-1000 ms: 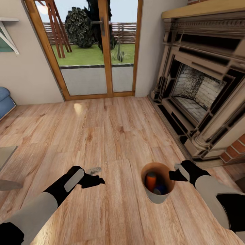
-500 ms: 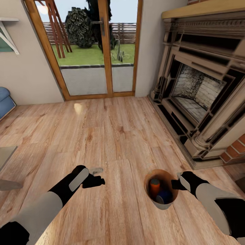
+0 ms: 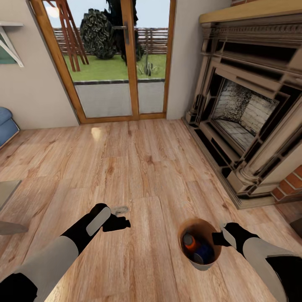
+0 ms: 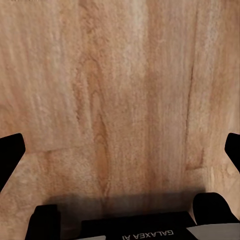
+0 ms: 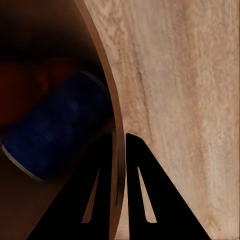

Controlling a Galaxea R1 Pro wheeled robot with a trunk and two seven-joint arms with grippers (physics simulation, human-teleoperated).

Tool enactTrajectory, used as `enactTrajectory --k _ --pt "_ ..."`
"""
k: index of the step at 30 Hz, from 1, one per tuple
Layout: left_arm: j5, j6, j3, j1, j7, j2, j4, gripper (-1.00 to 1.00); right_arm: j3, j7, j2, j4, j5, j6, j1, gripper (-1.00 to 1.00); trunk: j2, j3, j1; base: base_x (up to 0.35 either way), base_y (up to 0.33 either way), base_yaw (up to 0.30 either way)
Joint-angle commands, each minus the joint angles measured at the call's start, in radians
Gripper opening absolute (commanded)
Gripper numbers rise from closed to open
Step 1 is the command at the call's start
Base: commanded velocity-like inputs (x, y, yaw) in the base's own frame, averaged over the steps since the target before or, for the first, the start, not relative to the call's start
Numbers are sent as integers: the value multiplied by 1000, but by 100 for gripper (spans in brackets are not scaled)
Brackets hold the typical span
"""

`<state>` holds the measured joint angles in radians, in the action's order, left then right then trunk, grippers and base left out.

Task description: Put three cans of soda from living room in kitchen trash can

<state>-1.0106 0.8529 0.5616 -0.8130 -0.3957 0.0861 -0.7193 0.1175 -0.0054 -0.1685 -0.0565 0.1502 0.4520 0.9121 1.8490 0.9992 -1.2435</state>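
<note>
The tash can (image 3: pixel 200 265), grey-tan outside and brown inside, hangs just above the living room's plank floor at the lower right. My right gripper (image 3: pixel 217 239) is shut on its rim, one finger inside and one outside, as the right wrist view shows at the rim (image 5: pixel 109 100). Inside lie an orange can of soda (image 3: pixel 189 241) and a dark blue one (image 3: pixel 204 253). The blue can (image 5: pixel 55 135) looms large beside the right gripper (image 5: pixel 119 190), with dim reddish shapes behind it. My left gripper (image 3: pixel 121 216) stands open and empty over bare floor, its fingertips (image 4: pixel 10 155) wide apart.
A carved beige fireplace (image 3: pixel 247 113) with a brick edge lines the right side. Wood-framed glass doors (image 3: pixel 113 63) stand ahead. A blue cushion (image 3: pixel 6 123) and a grey tabletop corner (image 3: pixel 6 193) sit at the left. Open plank floor (image 3: pixel 138 167) lies ahead.
My right gripper has drawn the tash can lower and closer to me, and the cans inside have shifted. The left gripper has barely moved.
</note>
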Motion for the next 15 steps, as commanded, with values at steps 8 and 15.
enactTrajectory --k 8,15 --pt "0 0 0 0 0 1 0 100 -1 7 0 7 6 -7 -40 -100 0 0 0 0 0 0" --pt "-2 2 0 0 2 0 0 100 -1 7 2 9 7 -7 -44 -100 0 0 0 0 0 0"
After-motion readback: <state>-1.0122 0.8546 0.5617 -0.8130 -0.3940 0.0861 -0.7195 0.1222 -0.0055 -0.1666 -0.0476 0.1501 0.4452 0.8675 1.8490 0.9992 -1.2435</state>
